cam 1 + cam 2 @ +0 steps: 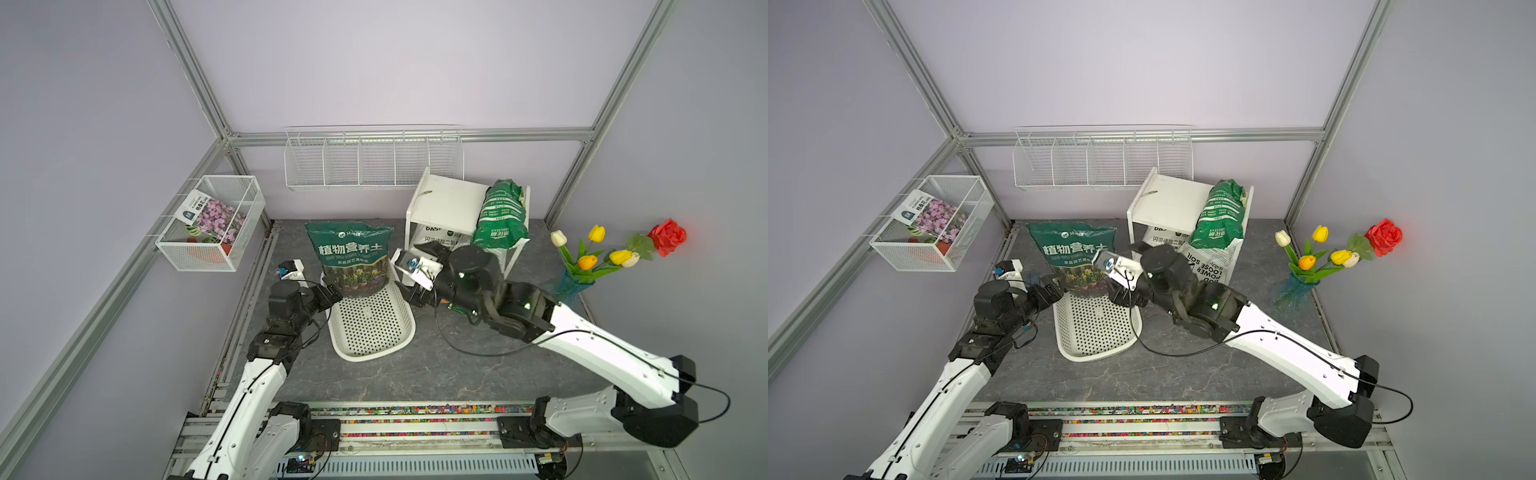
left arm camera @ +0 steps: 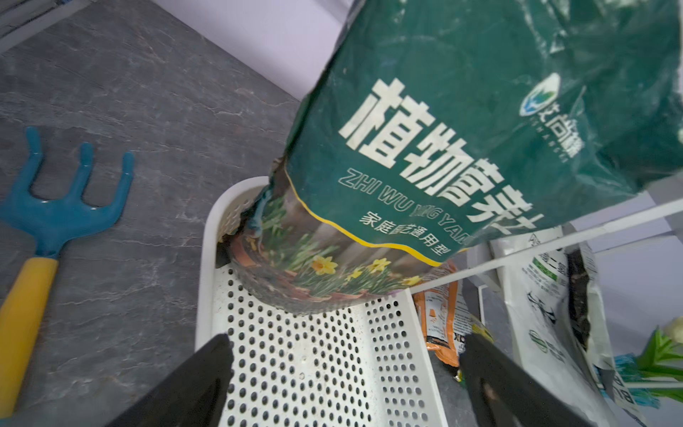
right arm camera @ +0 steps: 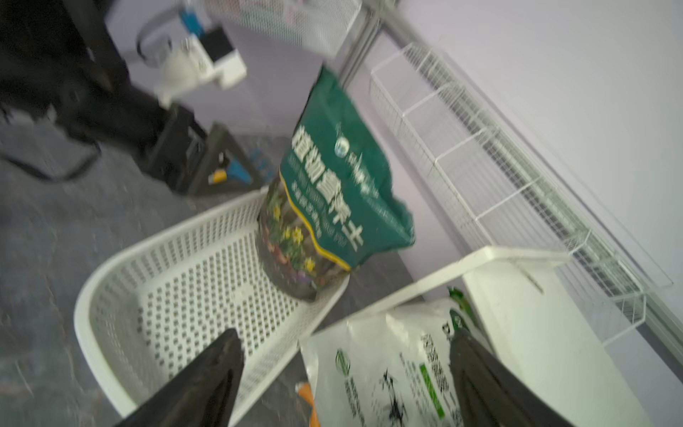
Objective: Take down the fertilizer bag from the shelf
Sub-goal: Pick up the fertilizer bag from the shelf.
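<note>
Progress: early, I'd say, green bag [image 1: 500, 216] and white bag [image 3: 373, 344] still on shelf [image 1: 446, 199] beyond right gripper [image 3: 345, 332]; it and left gripper [image 2: 345, 340] both wide open, empty

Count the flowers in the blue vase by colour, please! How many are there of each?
Yellow tulips: 2
White tulips: 2
Orange tulip: 1
Red rose: 1
Total: 6 flowers

Soft, even, bright light; right wrist view motion-blurred, both top views bowed at edges.
</note>
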Controlling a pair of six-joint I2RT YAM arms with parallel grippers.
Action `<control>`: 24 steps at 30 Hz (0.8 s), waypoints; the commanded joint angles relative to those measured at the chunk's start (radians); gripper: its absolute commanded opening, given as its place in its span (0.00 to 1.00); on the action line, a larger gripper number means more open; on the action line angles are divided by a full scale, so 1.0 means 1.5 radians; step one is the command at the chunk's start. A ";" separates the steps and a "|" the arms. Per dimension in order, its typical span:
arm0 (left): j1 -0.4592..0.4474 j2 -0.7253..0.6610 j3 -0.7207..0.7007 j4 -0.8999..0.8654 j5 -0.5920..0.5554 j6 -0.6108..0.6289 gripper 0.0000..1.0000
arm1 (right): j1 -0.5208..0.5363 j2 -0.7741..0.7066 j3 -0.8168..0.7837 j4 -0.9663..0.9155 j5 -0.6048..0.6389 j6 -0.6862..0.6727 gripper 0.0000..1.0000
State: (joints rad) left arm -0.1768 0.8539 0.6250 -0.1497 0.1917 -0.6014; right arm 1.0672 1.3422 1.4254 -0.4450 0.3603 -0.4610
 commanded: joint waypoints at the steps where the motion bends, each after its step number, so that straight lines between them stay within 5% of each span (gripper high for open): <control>1: 0.003 0.011 -0.016 0.017 0.037 -0.010 1.00 | 0.030 0.005 -0.049 -0.027 0.183 -0.023 0.90; 13: 0.003 0.043 -0.008 -0.012 0.033 -0.034 1.00 | 0.032 0.175 -0.067 0.057 0.367 -0.182 0.96; 18: 0.004 0.019 -0.014 -0.026 -0.012 -0.029 1.00 | 0.000 0.215 -0.070 0.078 0.361 -0.157 0.94; 24: 0.002 0.002 -0.016 -0.025 -0.033 -0.018 1.00 | -0.025 0.267 -0.095 0.203 0.428 -0.250 0.92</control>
State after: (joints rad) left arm -0.1768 0.8688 0.6140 -0.1741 0.1738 -0.6441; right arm 1.0393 1.7126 1.2972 -0.2527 0.9352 -0.7689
